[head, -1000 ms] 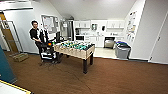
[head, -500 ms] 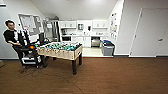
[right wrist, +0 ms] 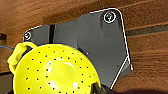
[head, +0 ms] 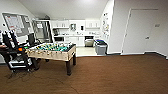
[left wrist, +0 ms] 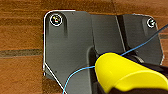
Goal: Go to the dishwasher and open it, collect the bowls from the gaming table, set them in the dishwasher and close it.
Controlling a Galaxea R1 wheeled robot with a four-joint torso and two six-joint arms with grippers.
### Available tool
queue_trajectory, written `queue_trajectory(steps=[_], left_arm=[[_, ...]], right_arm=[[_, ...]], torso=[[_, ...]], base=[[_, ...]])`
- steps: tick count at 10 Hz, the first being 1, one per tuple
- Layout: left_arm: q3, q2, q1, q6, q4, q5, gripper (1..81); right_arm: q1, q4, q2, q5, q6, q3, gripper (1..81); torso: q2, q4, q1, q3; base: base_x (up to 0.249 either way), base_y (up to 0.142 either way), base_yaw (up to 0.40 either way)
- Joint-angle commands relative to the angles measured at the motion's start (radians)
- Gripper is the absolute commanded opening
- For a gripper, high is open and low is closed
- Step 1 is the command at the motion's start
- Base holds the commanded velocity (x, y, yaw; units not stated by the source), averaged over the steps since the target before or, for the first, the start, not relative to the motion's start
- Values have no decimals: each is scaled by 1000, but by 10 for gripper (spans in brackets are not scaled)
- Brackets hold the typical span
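At the far left of the head view a dark control rig (head: 15, 56) is cut off by the frame edge, and its parts are too blurred to be separated. Just right of it the table-football table (head: 53, 51) is seen, its long axis running from the near right to the far left across the brown wooden floor (head: 112, 75). At least one of its far legs is seen under its body.

Far back, under the white kitchen counter, a grey-fronted unit taken to be the dishwasher (head: 89, 41) is seen with its front turned toward the near side. Its handle is too small to make out, and whether it is open cannot be told. Grey bins (head: 101, 47) are set near it to the right, and a white door (head: 140, 32) is shut at the far right.

In the left wrist view a smooth yellow bowl (left wrist: 125, 73) is seen from the side and cut off at the frame edge, with a thin blue cable (left wrist: 75, 75) passing behind it. Whether the left gripper is pressed on it cannot be told.

In the right wrist view a yellow perforated bowl (right wrist: 55, 71) is shown with its domed side toward the camera and a loop handle at its rim. Its lower part is cut off. The right gripper's state cannot be told.
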Motion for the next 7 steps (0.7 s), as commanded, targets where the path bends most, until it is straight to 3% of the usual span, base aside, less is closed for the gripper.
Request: queue_trajectory(steps=[1,7], left_arm=[[1,-5,-37,9,-3,69,10],[1,-2,-37,9,-2,71,10]], right_arm=[[52,-3,-15,-48,1,-6,10],[52,-6,-15,-48,1,-7,10]], torso=[[0,0,0,0],[0,0,0,0]], base=[[0,0,0],[0,0,0]])
